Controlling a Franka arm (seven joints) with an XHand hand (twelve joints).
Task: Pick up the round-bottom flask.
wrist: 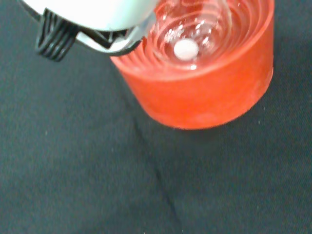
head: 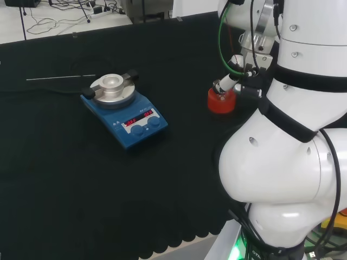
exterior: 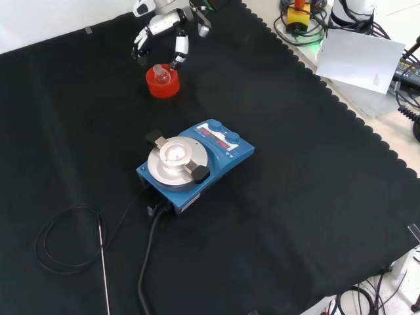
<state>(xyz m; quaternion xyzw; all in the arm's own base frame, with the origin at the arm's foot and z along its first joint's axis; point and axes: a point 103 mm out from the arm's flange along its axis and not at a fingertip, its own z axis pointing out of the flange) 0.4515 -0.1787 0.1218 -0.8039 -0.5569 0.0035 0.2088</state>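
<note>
- Black cloth [exterior: 275, 197] covers the whole bench, with cables and gear beyond its scalloped edge.
- Near the top left of the front view a red ribbed ring stand [exterior: 162, 83] sits on the cloth, and the round-bottom flask [exterior: 161, 73] rests in it, clear glass with its neck up. The wrist view shows the bulb seated in the ribs, with a small white stir bar [wrist: 185, 49] at the bottom.
- Just above the flask in the front view hangs the hand [exterior: 159, 27]. Its fingers [exterior: 178, 51] are spread and point down either side of the neck, and they hold nothing yet (whether a fingertip touches the glass I cannot tell).
- What could go wrong, as I judge it: the neck is thin and smooth, so fingers closing off-centre could tip the flask in its stand or let it slip. The stand looks light and unfixed, so a fingertip catching its rim could drag it or lift it along with the flask.
- A blue magnetic stirrer hotplate [exterior: 197, 161] with a round metal top stands well apart, toward the middle of the cloth. Its black cable [exterior: 147, 262] and a thin metal rod [exterior: 103, 266] lie farther off still.
- Nothing stands between the hand and the flask, though in the head view the arm's white links [head: 293, 162] sit close beside the stand.
</note>
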